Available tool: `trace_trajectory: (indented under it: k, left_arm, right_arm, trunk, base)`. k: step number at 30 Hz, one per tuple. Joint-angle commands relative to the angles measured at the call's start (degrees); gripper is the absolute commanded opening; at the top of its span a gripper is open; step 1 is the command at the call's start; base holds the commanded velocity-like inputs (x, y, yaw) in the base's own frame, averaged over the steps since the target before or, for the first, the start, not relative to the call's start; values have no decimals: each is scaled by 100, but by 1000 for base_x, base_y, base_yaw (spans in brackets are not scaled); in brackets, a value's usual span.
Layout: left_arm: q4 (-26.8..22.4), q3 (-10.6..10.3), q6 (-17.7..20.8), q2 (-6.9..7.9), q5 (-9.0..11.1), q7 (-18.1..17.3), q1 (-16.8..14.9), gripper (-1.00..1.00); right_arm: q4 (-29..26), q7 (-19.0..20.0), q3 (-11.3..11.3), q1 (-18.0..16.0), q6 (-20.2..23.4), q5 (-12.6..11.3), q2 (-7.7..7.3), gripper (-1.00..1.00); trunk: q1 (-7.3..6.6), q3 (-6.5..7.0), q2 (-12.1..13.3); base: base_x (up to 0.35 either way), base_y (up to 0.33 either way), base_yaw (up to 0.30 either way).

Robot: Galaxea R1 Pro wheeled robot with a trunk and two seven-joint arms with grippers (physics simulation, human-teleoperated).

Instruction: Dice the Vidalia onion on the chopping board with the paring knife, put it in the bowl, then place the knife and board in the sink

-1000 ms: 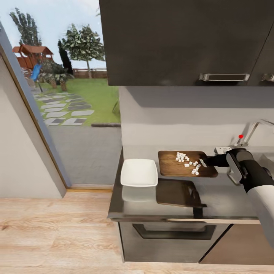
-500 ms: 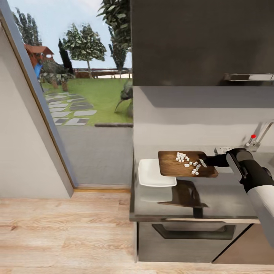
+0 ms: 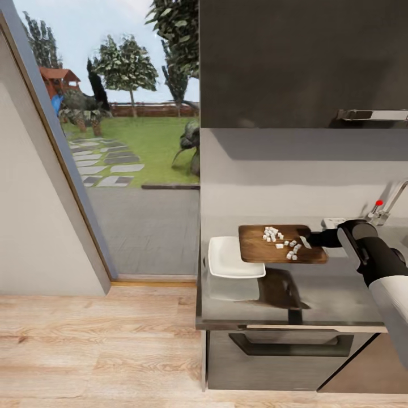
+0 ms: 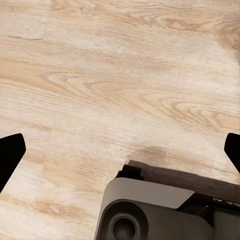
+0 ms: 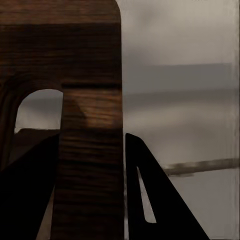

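Observation:
My right gripper (image 3: 310, 238) is shut on the handle end of the dark brown chopping board (image 3: 260, 252) and holds it level above the grey countertop (image 3: 340, 294). Several white pieces of diced onion (image 3: 273, 233) lie on the board. The board's left end overlaps the right side of the white bowl (image 3: 226, 258), which stands on the counter. In the right wrist view, dark fingers (image 5: 150, 200) flank the board (image 5: 90, 75) beside its slot hole. My left gripper (image 4: 120, 150) is open over the wooden floor (image 4: 125, 75). The paring knife is out of view.
The chrome tap with its red knob (image 3: 378, 203) stands at the back right by the sink. Dark wall cabinets (image 3: 300, 62) hang above the counter and drawers (image 3: 283, 351) sit under it. A glass door (image 3: 113, 170) to the garden is on the left.
The whole view has shifted, so the counter sits further right in the picture. The held board, earlier beside the bowl with a gap, now overlaps the bowl's right side.

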Motion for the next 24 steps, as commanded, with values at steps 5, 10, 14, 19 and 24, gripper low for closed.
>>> trace_trajectory:
  k: [5,10,14,19,24]
  left_arm:
    - [23,-52,-31,-6,29,14,-10,100]
    - [23,-51,-31,-6,29,14,-10,100]
    - [23,-50,-31,-6,29,14,-10,100]
    - [23,-53,-31,-6,29,14,-11,100]
    - [23,-52,-31,-6,29,14,-11,100]
  right_arm:
    - [-5,-323,32,-5,38,47,-3,-100]
    - [-27,-358,33,-5,140,135,3,-100]
    - [-203,-360,34,-8,326,144,26,-100]
    - [-460,-354,39,-10,388,137,48,-100]
    - [-582,-352,42,-9,401,129,58,-100]
  trunk:
    - [1,-8,-7]
    - [1,-8,-7]
    - [1,-8,-7]
    - [1,-8,-7]
    - [1,-8,-7]
  base:
    - [0,0,0]
    - [0,0,0]
    - [0,0,0]
    - [0,0,0]
    - [0,0,0]
